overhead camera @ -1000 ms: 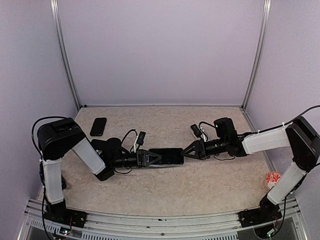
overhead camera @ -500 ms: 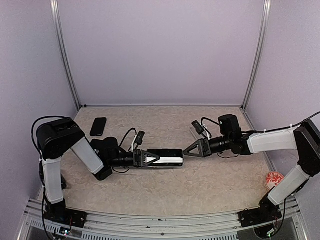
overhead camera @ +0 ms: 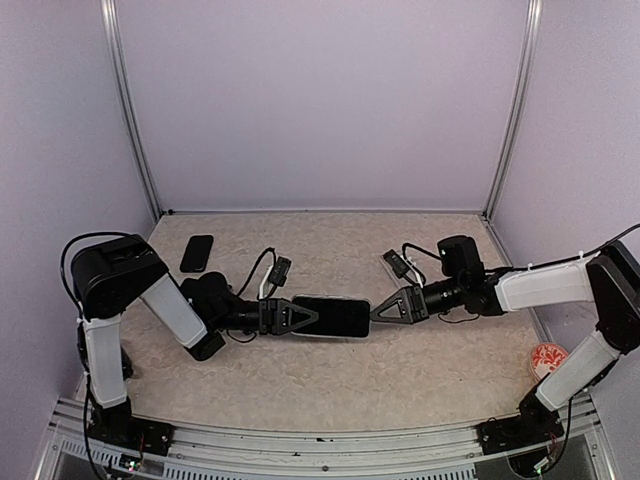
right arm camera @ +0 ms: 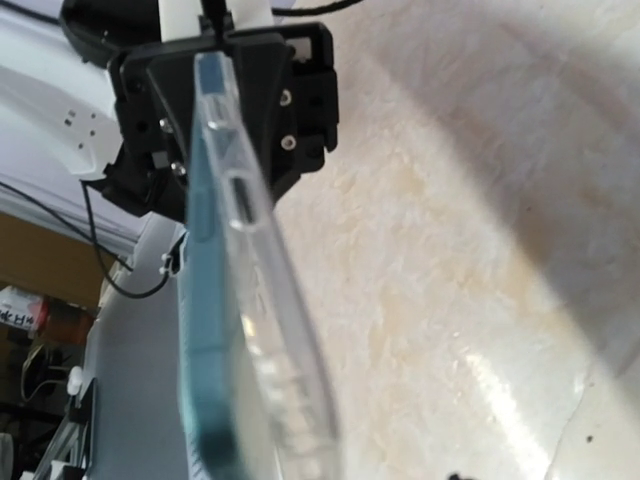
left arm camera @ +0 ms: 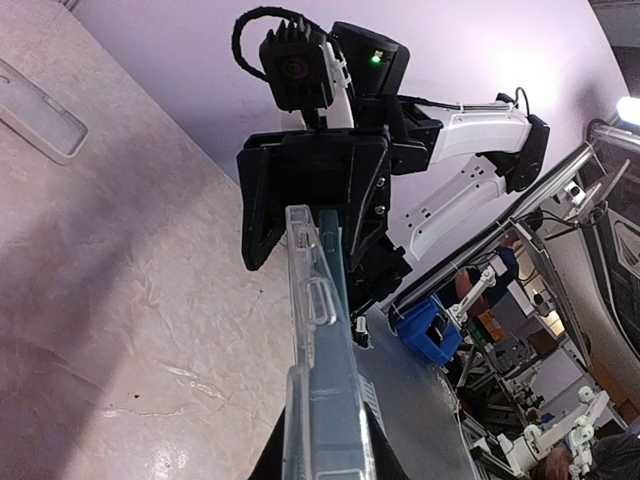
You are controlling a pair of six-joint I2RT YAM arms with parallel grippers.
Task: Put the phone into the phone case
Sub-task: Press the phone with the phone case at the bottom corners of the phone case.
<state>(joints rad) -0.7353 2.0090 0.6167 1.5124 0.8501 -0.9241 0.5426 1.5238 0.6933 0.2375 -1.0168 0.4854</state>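
Phone case, phone only partly inside, is held over mid-table between both arms. Its dark face now shows upward, where half a second ago it caught a bright strip of glare. Left gripper clamps its left end. Right gripper brackets the far end, apparently loosening; contact cannot be told.

Finish noted: phone case clear, glossy, smooth plastic; phone glossy black face; left gripper and right gripper matt black plastic; table marbled beige, smooth, slight sheen; frame posts pale metal; walls matt lilac panels.
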